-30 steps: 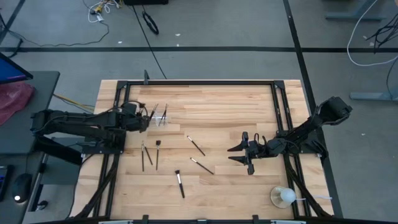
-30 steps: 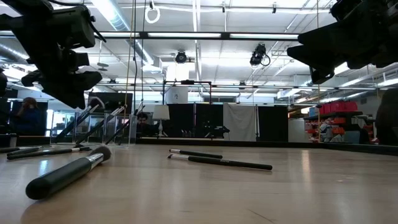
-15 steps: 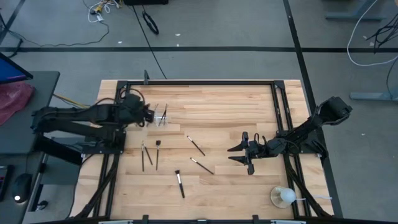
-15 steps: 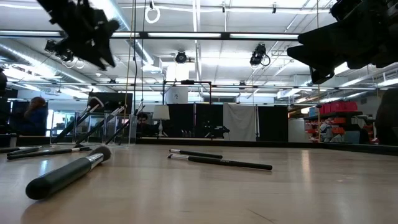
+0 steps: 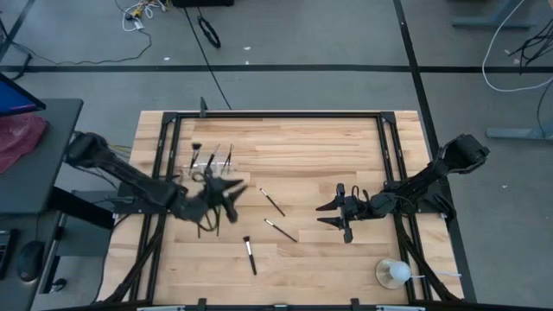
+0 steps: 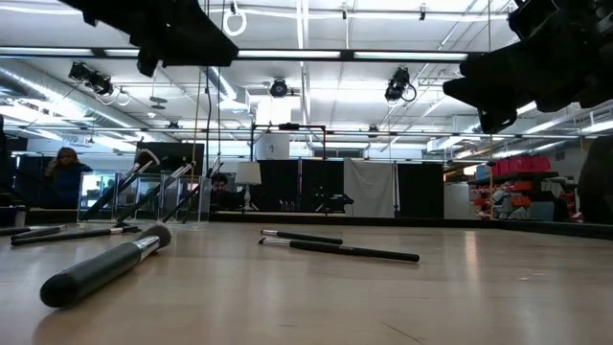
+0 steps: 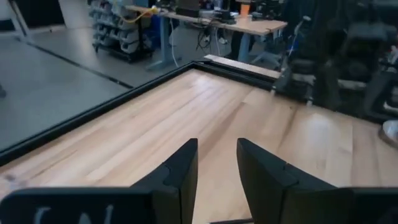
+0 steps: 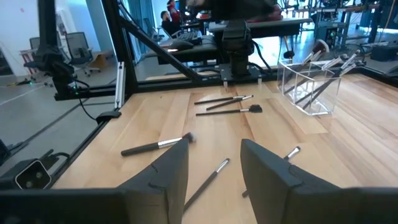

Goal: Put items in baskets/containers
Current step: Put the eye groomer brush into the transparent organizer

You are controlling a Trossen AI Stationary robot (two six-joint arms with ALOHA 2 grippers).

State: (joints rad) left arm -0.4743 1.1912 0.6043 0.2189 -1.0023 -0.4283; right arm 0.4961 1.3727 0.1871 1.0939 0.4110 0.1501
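Note:
The clear brush holder [image 5: 213,161] stands near the table's far left, with several brushes leaning in it; it also shows in the right wrist view as a holder [image 8: 309,84]. Loose brushes lie flat on the wood: one [image 5: 272,201], another [image 5: 278,230], a third [image 5: 249,254], and three more [image 5: 201,223] partly under my left arm. My left gripper [image 5: 235,194] hovers open above the table, just right of those three and pointing toward the table's right [image 7: 216,165]. My right gripper [image 5: 322,214] waits open at right of centre [image 8: 214,168], above the table.
A white ball on a dish [image 5: 393,273] sits near the table's near right corner. A black frame [image 5: 276,113] runs around the table's edge. Two loose brushes lie between the two grippers, and bare wood along the far side. People show in the room beyond [image 6: 65,168].
My left arm has swung away from the brush holder, toward the table's near edge and right, and turned so that its gripper now points right over the loose brushes at left of centre. The brushes, the holder and my right arm have stayed put.

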